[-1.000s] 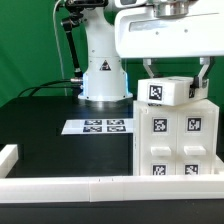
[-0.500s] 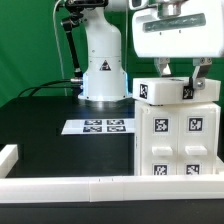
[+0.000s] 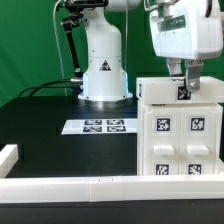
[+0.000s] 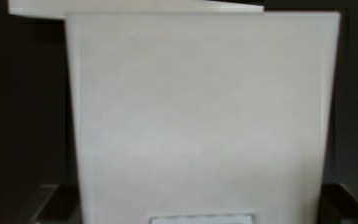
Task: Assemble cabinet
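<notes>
The cabinet is a large white box at the exterior view's right, with several black-and-white tags on its front blocks. A white top block with a tag on its end lies on the box, roughly flush with it. My gripper comes down from above and is shut on this block. In the wrist view the block's white face fills the picture, with dark fingers pressed against both of its sides.
The marker board lies flat on the black table before the robot base. A long white rail runs along the front edge, with a short side rail running back along the table at the exterior view's left.
My gripper has turned about its vertical axis with the top block in it. The block swung from skewed on the box to lined up with it, and the hand shifted toward the exterior view's right.
</notes>
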Motion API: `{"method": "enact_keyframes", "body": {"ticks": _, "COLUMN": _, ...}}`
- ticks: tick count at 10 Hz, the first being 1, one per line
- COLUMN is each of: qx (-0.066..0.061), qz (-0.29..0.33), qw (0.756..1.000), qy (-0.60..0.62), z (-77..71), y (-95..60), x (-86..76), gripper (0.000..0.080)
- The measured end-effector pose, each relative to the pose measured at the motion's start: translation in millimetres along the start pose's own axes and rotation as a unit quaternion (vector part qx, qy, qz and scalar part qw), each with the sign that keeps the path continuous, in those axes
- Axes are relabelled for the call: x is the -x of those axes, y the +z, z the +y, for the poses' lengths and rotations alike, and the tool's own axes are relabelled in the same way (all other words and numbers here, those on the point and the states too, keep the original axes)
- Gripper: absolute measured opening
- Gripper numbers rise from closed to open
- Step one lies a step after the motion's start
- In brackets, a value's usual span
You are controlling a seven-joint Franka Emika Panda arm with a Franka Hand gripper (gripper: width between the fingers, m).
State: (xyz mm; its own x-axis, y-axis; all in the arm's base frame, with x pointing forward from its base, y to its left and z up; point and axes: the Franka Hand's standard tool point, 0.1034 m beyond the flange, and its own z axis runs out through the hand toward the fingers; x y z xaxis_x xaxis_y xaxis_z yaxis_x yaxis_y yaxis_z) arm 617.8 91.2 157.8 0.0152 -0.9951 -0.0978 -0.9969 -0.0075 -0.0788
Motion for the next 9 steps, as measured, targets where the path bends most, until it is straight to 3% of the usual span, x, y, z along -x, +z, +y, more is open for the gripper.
{"method": "enact_keyframes", "body": {"ticks": 4, "qx": -0.002, "qz": -0.011, "qw": 0.994, "qy": 0.105, "z": -0.9, "y": 0.3, "x": 2.4, "gripper": 0.0569}}
{"method": "enact_keyframes", "body": {"ticks": 5, "qx": -0.002, "qz": -0.012, "qw": 0.995, "qy": 0.099, "z": -1.0, "y": -0.3, "x": 3.4, "gripper": 0.0736}}
{"method": "enact_keyframes", "body": {"ticks": 9, "qx": -0.023, "qz": -0.037, "qw": 0.998, "qy": 0.05, "z": -8.9, "y": -23.7, "x": 10.7, "gripper": 0.0796}}
